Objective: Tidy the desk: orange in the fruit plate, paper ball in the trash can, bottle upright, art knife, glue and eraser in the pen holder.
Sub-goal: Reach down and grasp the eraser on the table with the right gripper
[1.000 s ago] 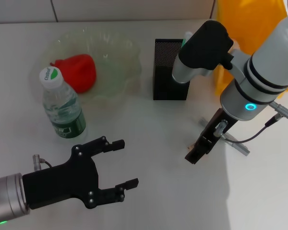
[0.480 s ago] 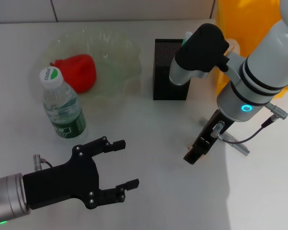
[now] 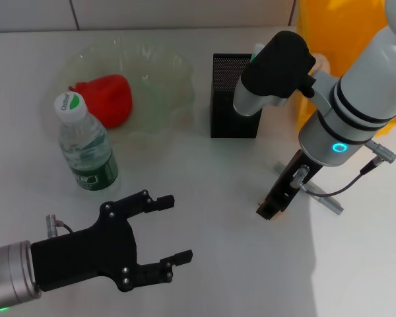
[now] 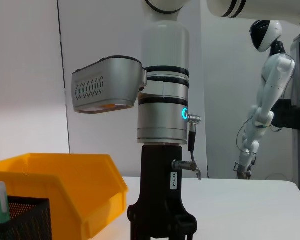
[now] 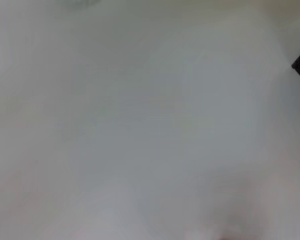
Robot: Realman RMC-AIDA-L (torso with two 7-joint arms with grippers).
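Note:
The orange (image 3: 107,98) lies in the pale green fruit plate (image 3: 165,79) at the back left. In front of the plate the bottle (image 3: 86,144) stands upright. The black mesh pen holder (image 3: 232,99) stands mid-table with a green-tipped glue stick (image 4: 0,201) in it. Behind it to the right is the yellow trash can (image 3: 343,33). My right gripper (image 3: 269,209) points down at the table in front of the pen holder, and a tan speck at its tip may be the eraser. My left gripper (image 3: 175,228) hovers open and empty near the front left. The paper ball is out of view.
A slim grey bar (image 3: 325,199), possibly the art knife, lies on the table just right of my right gripper, with the arm's cable (image 3: 356,181) looping over it. A white humanoid robot (image 4: 262,100) stands far off in the left wrist view.
My right gripper has closed a little. The left gripper has risen a touch toward the front edge and stays open.

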